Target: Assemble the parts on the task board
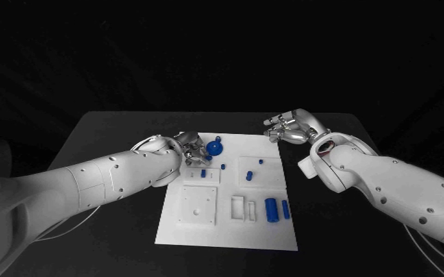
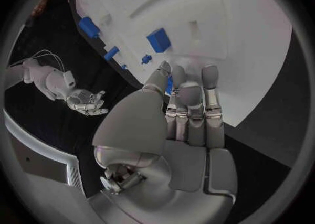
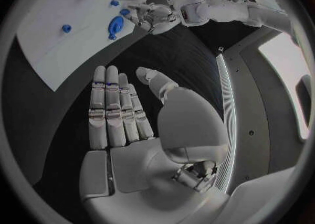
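Head view: the white task board (image 1: pixel 231 190) lies at the centre of the black surface (image 1: pixel 111 129), in the lower middle of the frame. The left hand (image 1: pixel 190 149) sits at the board's upper left edge, its fingers (image 1: pixel 196 155) nearly closed beside a round blue part (image 1: pixel 215 147) resting near the board's upper left corner. The left wrist view shows a sliver of blue between the thumb and the other fingers. The right hand (image 1: pixel 291 128) hovers over the dark surface just off the board's upper right corner; its fingers (image 3: pixel 112 108) are stretched out straight and close together, the thumb apart, holding nothing.

On the board, a blue cylinder (image 1: pixel 271 208) and a slimmer blue piece (image 1: pixel 286 209) lie side by side at lower right. Smaller blue pieces stand near the middle: one (image 1: pixel 203 174) left of centre, one (image 1: pixel 249 176) right of centre, and a tiny one (image 1: pixel 261 160) above it.
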Available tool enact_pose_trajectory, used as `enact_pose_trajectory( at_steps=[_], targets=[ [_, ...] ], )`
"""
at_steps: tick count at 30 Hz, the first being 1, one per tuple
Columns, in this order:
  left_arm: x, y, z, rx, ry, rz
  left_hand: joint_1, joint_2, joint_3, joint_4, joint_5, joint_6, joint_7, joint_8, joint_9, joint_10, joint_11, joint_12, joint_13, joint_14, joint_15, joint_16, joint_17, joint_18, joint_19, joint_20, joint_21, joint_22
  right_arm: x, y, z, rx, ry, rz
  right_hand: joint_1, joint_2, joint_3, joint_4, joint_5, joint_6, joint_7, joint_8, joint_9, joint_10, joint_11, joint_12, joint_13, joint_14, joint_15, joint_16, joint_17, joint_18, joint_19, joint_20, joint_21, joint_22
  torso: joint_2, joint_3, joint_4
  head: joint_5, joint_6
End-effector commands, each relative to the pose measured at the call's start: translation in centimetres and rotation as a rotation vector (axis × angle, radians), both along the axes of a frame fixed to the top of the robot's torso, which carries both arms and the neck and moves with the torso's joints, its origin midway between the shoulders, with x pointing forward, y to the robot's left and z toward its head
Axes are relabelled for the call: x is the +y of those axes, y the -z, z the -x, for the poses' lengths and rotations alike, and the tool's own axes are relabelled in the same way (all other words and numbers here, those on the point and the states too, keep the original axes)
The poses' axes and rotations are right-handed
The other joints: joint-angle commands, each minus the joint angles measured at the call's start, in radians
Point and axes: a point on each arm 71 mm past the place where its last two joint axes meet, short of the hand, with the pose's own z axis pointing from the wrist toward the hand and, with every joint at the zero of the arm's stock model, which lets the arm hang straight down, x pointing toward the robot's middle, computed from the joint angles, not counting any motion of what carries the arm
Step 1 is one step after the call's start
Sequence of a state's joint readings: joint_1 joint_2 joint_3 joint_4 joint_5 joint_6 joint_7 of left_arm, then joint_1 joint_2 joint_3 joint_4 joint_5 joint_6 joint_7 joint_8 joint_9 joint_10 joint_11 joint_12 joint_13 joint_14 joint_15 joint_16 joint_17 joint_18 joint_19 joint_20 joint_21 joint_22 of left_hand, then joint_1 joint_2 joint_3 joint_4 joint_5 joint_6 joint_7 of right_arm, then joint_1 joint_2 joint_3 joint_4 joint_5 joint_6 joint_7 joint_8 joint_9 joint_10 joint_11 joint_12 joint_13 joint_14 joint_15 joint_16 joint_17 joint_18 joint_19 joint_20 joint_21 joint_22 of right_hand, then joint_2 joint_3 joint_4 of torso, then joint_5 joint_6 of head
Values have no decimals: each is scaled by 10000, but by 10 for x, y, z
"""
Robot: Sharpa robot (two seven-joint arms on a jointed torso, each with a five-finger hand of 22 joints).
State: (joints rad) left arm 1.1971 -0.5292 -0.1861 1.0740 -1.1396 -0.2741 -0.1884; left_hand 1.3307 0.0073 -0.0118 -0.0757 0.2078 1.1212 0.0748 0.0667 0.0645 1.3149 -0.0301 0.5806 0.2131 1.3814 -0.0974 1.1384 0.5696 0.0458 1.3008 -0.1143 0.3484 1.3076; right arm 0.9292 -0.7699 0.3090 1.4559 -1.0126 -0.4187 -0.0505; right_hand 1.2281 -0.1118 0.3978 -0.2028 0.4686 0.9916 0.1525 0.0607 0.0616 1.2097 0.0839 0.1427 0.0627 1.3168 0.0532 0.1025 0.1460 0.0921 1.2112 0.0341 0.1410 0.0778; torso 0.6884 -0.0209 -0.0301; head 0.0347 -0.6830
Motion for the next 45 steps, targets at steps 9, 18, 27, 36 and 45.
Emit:
enact_pose_trajectory(
  at_steps=[9, 18, 27, 36, 45],
  targets=[
    [-4, 1, -2, -141, -104, -814, 249, 577, 93, 189, 49, 531, -155, -30, 3, 86, -70, 124, 57, 98, -17, 101, 33, -63, 103, -27, -25, 185, 2, 0, 1, -27, -178, 76, 8, 71, -2, -54, -65, 86, -14, 15, 11, 51, 16, 23, -6, 24, -63, 52, 11, -90, -43, -45, 29, 6, 2, 9, -6, -25, -4],
    [-8, 2, -3, -147, -103, -1025, 293, 764, 182, 218, 97, 654, -208, -29, 7, 175, -78, 104, 49, 125, -24, 125, 59, -58, 120, -32, 6, 188, 3, -1, 1, -27, -200, 68, 8, 71, -2, -54, -65, 86, -14, 15, 11, 51, 16, 23, -6, 24, -63, 52, 11, -90, -43, -45, 29, 6, 2, 10, -9, -47, -4],
    [-12, 1, -4, -178, 89, -848, 615, 1069, 591, -34, 22, 822, -228, -25, 19, 412, -54, -24, -17, 167, -44, 178, 122, -70, 113, -53, 58, 199, 4, -1, 2, -27, -215, 62, -7, 82, 8, -54, -59, 84, -11, 15, 11, 51, 17, 26, -5, 26, -61, 49, 22, -88, -56, -42, 56, 3, -1, 3, -7, -59, 11],
    [-5, -1, -2, -21, -95, 415, 2, 606, 2378, -349, 92, 1173, -279, -34, 68, 1027, -104, -546, 177, 231, -101, 164, 218, -74, 52, -108, 279, 195, 4, -1, 2, -42, -209, 69, -10, 90, 4, -48, -67, 113, -21, 19, 13, 79, 3, 42, -3, 54, -74, 66, 33, -83, -30, -52, 76, 10, -15, -6, 0, -60, 92],
    [9, -22, 3, 678, -794, 2955, -117, 526, 2603, -356, 124, 1254, -298, -23, 75, 1097, -123, -641, 341, 213, -114, 117, 213, -88, 12, -121, 315, 186, 4, -2, 2, -347, -282, 364, 318, 83, -1066, -235, -454, 769, -342, 22, 10, 1354, -738, 1738, 981, 1155, -873, 2270, 2537, -212, 1340, -929, 1942, 1150, -51, -18, 25, -6, 211]
  ],
)
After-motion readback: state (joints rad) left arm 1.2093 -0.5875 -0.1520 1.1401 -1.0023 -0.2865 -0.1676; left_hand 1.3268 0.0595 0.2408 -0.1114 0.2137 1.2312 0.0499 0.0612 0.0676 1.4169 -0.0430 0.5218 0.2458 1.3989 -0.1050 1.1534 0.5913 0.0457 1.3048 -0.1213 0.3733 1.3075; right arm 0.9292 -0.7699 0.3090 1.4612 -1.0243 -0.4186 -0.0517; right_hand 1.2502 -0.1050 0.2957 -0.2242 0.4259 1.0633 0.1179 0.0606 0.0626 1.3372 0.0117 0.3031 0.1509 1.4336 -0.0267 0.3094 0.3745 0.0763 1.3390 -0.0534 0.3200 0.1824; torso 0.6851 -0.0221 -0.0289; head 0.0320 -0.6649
